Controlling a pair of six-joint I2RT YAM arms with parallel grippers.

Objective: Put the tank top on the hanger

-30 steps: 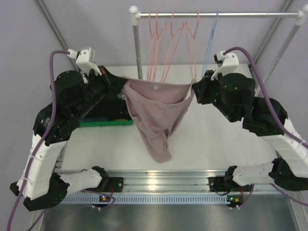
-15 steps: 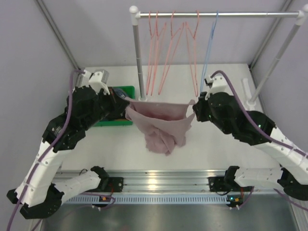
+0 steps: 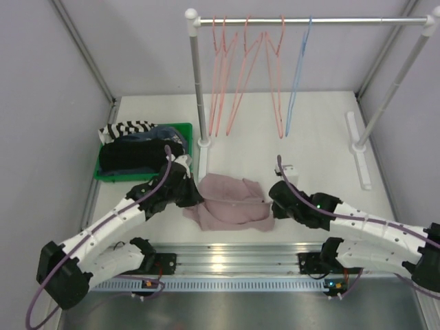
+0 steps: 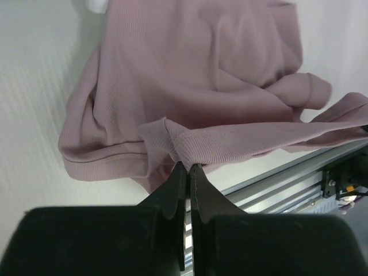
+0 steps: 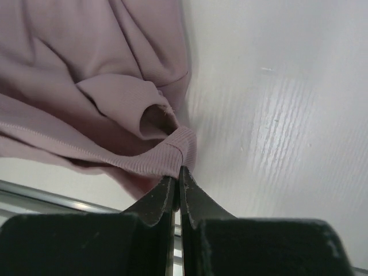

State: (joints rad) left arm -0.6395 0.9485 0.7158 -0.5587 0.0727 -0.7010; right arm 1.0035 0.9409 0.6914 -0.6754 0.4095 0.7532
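Note:
The dusty-pink tank top (image 3: 230, 203) lies bunched on the white table near the front edge. My left gripper (image 3: 191, 196) is shut on its left edge; in the left wrist view (image 4: 187, 167) the jaws pinch a fold of the tank top (image 4: 195, 86). My right gripper (image 3: 273, 203) is shut on its right edge; in the right wrist view (image 5: 177, 171) the jaws pinch a ribbed hem of the tank top (image 5: 86, 80). The light-blue hanger (image 3: 297, 75) hangs on the rail at the back, right of the pink ones.
Several pink wire hangers (image 3: 244, 75) hang on the rail (image 3: 309, 20) of a rack with posts (image 3: 197, 82). A green tray (image 3: 180, 128) at the left holds a striped garment (image 3: 127, 128) and dark clothes (image 3: 137, 152). An aluminium rail (image 3: 227, 258) runs along the front edge.
Both arms have come down and toward the front edge, lowering the stretched, hanging tank top onto the table, where it now lies bunched. Both grippers stay shut on it.

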